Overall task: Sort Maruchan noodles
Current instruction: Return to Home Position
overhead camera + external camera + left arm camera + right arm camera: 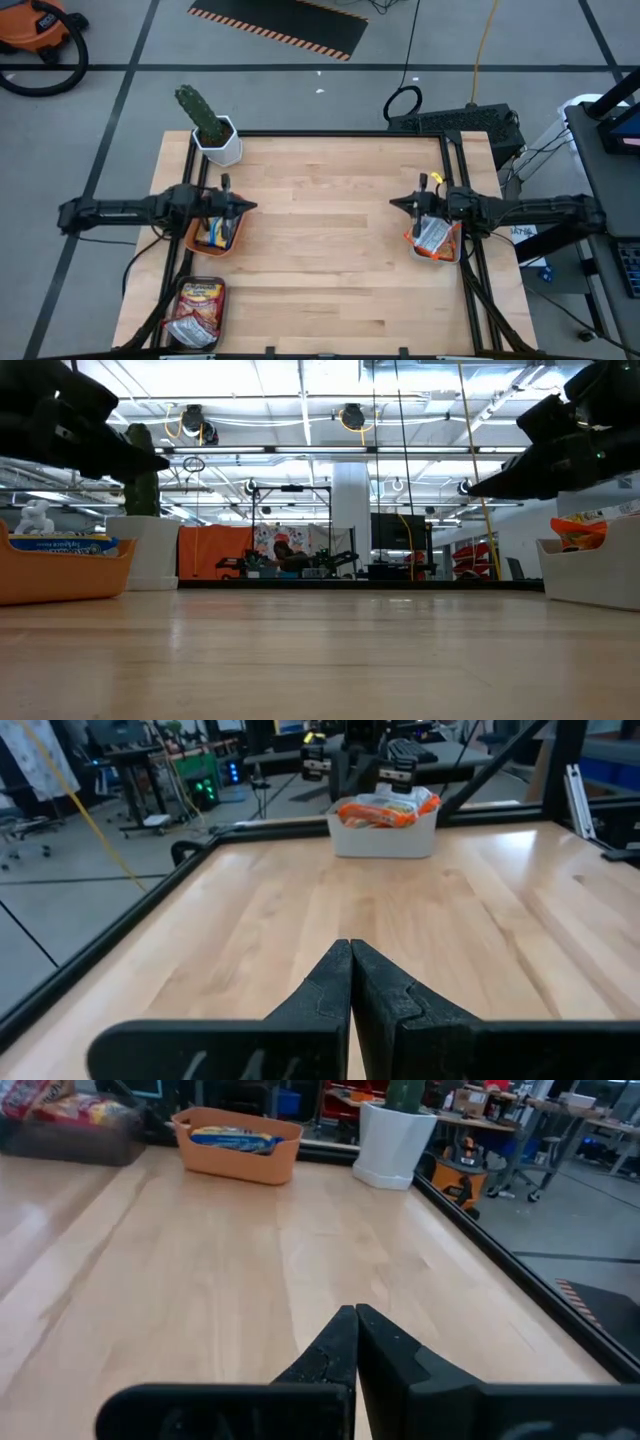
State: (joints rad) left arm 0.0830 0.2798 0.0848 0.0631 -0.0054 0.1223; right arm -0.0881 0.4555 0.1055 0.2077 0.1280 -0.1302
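The Maruchan noodles lie in three containers. Blue-white packets (212,234) fill an orange bin (238,1152) under my left arm. Orange-yellow packets (385,810) sit in a white bin (437,243) under my right arm. Dark red-white packets (198,305) lie in a grey tray (197,340) at the near left corner. My left gripper (250,206) is shut and empty above the table, pointing toward the right edge. My right gripper (396,203) is shut and empty too, pointing toward the left edge. In both wrist views the fingertips (351,955) (356,1320) meet with nothing between them.
A cactus in a white pot (218,138) stands at the far left corner. A black frame rail (340,133) runs around the table. Bare wood (320,230) lies between the two grippers. Beyond the far edge lie cables and a keyboard (460,122).
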